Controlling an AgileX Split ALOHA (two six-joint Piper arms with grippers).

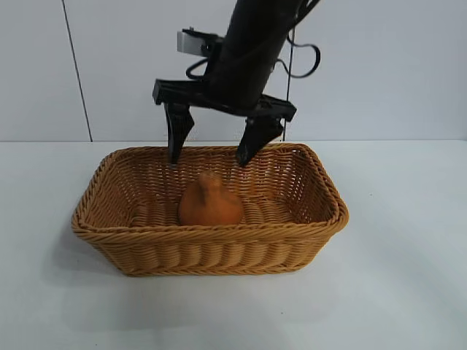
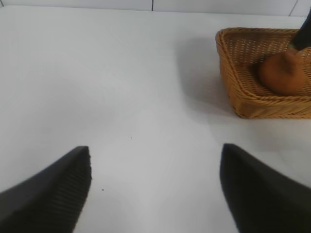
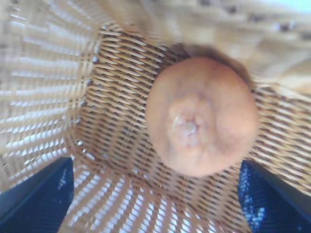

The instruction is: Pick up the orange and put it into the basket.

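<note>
One orange (image 1: 210,200) rests on basket (image 1: 219,251) floor, frame centre. Your right gripper (image 1: 213,154) hangs above it, jaws spread wide, empty. Left gripper (image 2: 155,189) idle over table (image 2: 121,73), jaws apart, empty.

A plain white worktop (image 1: 408,292) fills the lower half of the exterior view, matte and evenly lit, with soft grey shadows near its middle. Behind it stands a pale grey-white wall (image 1: 387,73) of smooth panels. A thin dark vertical seam (image 1: 76,73) runs down the wall toward ten o'clock. Wall and worktop meet in a straight level line across the view. The light is diffuse, without hard glare.
</note>
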